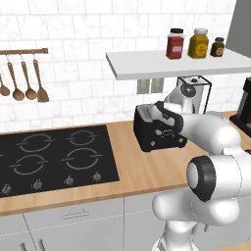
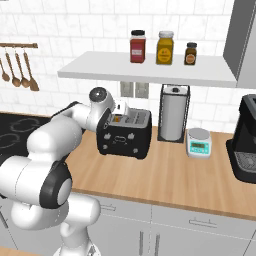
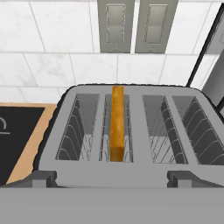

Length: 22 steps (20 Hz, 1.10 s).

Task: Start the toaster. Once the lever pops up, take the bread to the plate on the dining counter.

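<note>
Claw (image 3: pixel 112 181) spread, poised above toaster (image 2: pixel 124 132) near counter's (image 2: pixel 165 170) back edge; bread (image 3: pixel 117 122) upright in second slot. Advice: straddle slice squarely, descend vertically, pinch gently.

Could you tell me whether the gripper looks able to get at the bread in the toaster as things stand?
Probably yes. The gripper hangs open just above the toaster, and in the hand view the bread stands on edge in the second slot from the left, its top edge bare with nothing over it. The slot is narrow, though.
</note>
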Tool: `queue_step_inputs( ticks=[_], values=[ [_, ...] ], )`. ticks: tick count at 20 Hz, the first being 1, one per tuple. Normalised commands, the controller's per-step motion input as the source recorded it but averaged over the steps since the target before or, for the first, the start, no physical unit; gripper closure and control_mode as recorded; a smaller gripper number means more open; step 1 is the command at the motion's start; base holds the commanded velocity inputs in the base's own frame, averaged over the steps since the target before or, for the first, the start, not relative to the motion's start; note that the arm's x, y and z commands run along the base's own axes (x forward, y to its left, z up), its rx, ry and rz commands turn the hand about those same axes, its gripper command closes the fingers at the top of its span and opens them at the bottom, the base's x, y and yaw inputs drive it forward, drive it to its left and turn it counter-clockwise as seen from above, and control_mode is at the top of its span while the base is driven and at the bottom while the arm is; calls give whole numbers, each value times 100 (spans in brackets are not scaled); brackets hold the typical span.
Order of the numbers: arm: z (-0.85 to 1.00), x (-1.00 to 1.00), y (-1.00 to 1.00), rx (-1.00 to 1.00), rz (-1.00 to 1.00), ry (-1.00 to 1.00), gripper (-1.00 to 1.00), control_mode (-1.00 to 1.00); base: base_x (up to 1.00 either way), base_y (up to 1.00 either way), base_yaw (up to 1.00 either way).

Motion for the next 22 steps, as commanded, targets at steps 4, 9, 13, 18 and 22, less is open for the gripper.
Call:
queue_step_inputs(
  ticks=[4, 9, 13, 18, 22],
  values=[
    [0, 0, 0, 0, 0, 0, -100, -100, 0, 0, 0],
    [0, 0, 0, 0, 0, 0, -100, -100, 0, 0, 0],
    [0, 0, 0, 0, 0, 0, -100, -100, 0, 0, 0],
    [0, 0, 0, 0, 0, 0, -100, -100, 0, 0, 0],
    [0, 0, 0, 0, 0, 0, -100, -100, 0, 0, 0]
  ],
)
